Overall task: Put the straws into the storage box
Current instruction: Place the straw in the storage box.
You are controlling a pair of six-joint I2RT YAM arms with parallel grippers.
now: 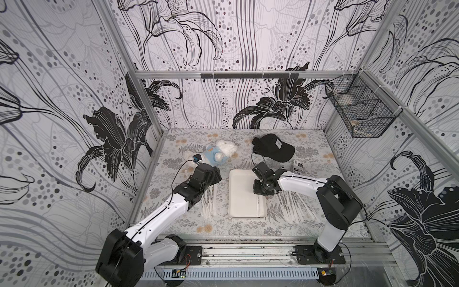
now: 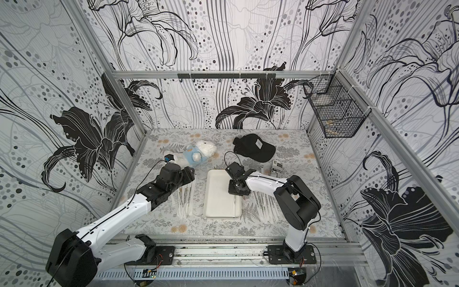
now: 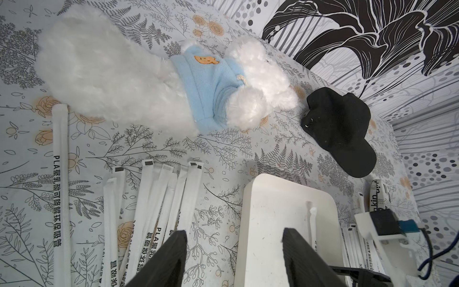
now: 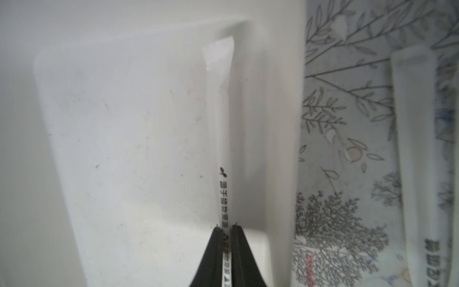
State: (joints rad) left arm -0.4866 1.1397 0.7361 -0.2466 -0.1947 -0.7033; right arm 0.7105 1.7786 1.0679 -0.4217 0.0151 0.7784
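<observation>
right gripper (image 4: 225, 227): pinched narrow on one long thin white paper-wrapped straw (image 4: 220, 119) with black print, gripping it partway along its length. That straw is inside the shallow white rectangular storage box (image 1: 239, 198), lengthwise, just beside the box's long wall on the right-arm side. Can't tell whether it touches the box floor.

left gripper (image 3: 234, 231): jaws wide apart, empty, hanging beside the box on the left-arm side, above the far end of the straw fan there.

Loose straws, all on the floral-print table (image 1: 248, 228):
- one fan of straws (image 1: 211, 202) just beside the box, left-arm side
- a second fan (image 1: 290, 206) near the box, right-arm side, partly under the right arm
- a single straw (image 3: 59, 174) lying further out from the box than the left fan

Beyond the box's far end:
- white plush toy in a light blue top (image 1: 218, 154)
- black fabric cap (image 1: 273, 147)
- short white packet with black print (image 1: 298, 166), near the far corner on the right-arm side

Black wire mesh basket (image 1: 360, 109) hangs on the wall, well apart from the box on the right-arm side.
</observation>
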